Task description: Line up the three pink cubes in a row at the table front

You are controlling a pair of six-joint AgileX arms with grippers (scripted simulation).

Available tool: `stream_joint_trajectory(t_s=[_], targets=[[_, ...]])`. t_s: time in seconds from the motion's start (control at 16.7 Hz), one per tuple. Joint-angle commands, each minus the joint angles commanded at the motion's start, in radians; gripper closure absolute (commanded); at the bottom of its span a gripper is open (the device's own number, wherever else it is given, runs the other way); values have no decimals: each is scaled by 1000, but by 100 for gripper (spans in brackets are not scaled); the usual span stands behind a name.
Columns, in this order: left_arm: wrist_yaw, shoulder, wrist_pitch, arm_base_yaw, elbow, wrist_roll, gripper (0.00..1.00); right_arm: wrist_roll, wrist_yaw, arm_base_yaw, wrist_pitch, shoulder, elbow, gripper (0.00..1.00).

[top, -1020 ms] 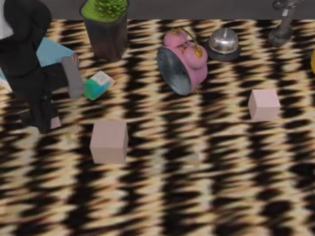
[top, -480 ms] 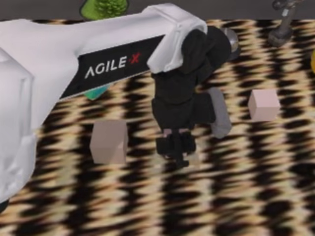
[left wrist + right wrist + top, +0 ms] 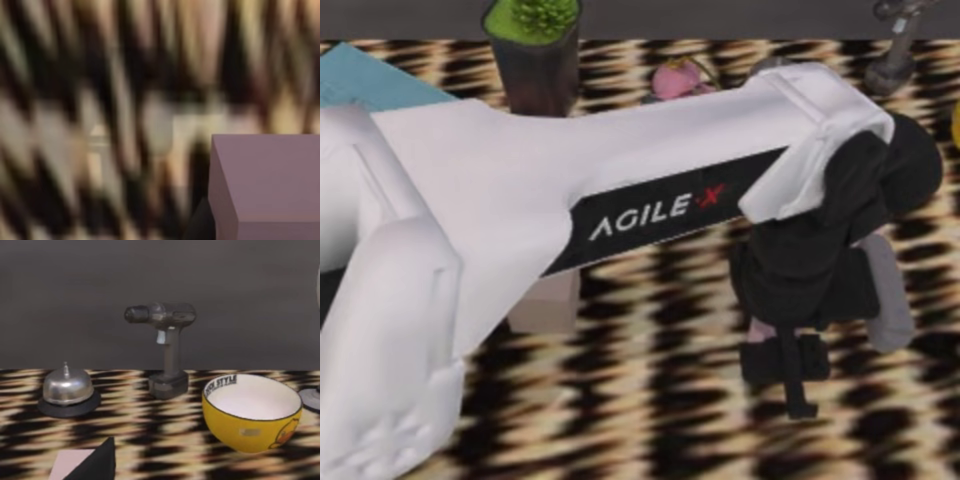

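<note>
The white left arm is stretching across the top view, hiding most of the large cube [image 3: 542, 312] at centre left and the medium cube entirely. The left gripper [image 3: 788, 372], lower right over the streaked table [image 3: 650, 420], is pinching the small cube [image 3: 761, 329], barely visible; the right gripper is lying outside the top view.

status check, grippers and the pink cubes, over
Left gripper out over table centre-right, small pink cube in its grasp. Large cube half under left arm. Medium cube hidden from above. Right arm out of top view.
</note>
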Motion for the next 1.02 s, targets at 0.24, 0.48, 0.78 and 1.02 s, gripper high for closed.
stream_joint_trajectory(t_s=[0.24, 0.48, 0.78, 1.02], targets=[[1, 0, 19, 4, -18, 1, 100, 0, 0, 0, 0, 0, 0, 0], [2, 41, 160, 2, -111, -3, 100, 0, 0, 0, 0, 0, 0, 0], [1, 70, 235, -3, -165, -2, 100, 0, 0, 0, 0, 0, 0, 0], [1, 70, 235, -3, -165, -2, 85, 0, 0, 0, 0, 0, 0, 0]])
